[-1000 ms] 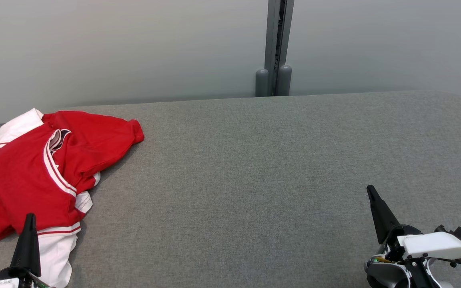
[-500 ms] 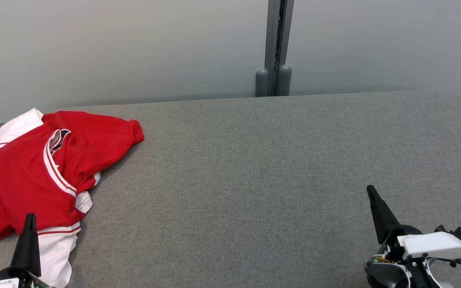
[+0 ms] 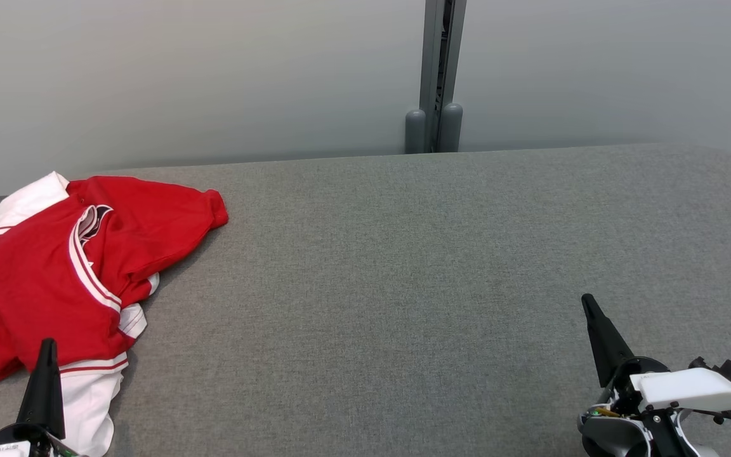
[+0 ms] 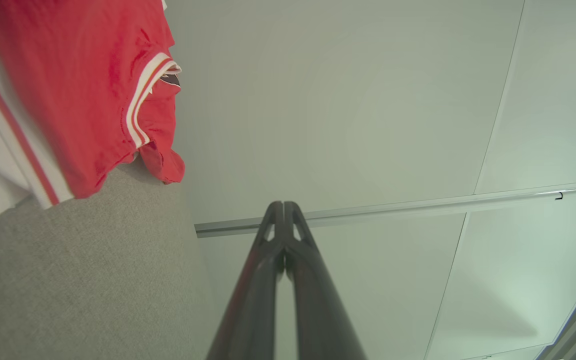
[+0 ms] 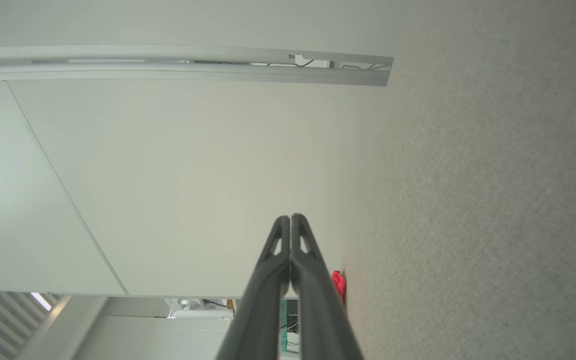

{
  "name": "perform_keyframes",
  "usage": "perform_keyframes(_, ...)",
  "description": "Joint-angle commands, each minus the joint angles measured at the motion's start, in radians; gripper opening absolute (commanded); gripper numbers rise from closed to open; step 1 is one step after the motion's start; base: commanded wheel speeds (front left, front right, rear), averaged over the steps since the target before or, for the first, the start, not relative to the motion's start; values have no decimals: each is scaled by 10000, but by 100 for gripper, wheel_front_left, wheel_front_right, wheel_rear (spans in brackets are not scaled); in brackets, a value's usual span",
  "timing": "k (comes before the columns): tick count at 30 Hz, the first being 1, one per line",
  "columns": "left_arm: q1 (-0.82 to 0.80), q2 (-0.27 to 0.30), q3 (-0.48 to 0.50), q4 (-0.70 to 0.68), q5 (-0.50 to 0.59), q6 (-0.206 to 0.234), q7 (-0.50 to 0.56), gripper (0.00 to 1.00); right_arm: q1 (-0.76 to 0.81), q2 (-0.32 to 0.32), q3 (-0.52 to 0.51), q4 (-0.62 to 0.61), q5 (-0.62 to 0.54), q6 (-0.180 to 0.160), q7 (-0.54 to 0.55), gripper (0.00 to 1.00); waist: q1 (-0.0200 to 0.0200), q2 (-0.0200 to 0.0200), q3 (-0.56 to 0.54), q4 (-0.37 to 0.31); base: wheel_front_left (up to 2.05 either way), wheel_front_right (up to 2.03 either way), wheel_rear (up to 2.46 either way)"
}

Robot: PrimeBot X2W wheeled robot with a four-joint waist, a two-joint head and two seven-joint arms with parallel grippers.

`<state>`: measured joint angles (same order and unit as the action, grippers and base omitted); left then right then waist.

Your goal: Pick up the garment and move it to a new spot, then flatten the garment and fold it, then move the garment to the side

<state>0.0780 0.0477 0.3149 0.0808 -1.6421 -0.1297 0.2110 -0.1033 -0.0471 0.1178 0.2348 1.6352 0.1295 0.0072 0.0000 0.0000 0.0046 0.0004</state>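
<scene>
Far left: red garment (image 3: 54,266) with white trim, crumpled in heap at left end of grey felt table (image 3: 403,285), one sleeve end poking right. Left gripper (image 3: 47,348) at near-left corner, fingers pressed together, gripping nothing. Its tip overlaps garment's red part from above; whether it touches cloth, cannot tell. Left wrist view: garment (image 4: 78,75) lies off to side of fingers. Centre, behind table: grey post (image 3: 438,70) between pale wall panels. Right gripper (image 3: 589,301) at near-right, well apart from garment, fingers closed tight, nothing held, pointing toward wall.
</scene>
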Motion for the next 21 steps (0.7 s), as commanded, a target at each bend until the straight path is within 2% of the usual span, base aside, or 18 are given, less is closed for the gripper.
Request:
perform_keyframes(1, -135, 56, 32, -20, -88, -21, 16, 0, -76, -54, 7, -8, 31, 24, -23, 0, 0, 0, 0, 0, 0, 0, 0)
perform_keyframes(21, -136, 56, 32, -20, -88, -21, 16, 0, -76, -54, 7, -8, 31, 24, -23, 0, 0, 0, 0, 0, 0, 0, 0)
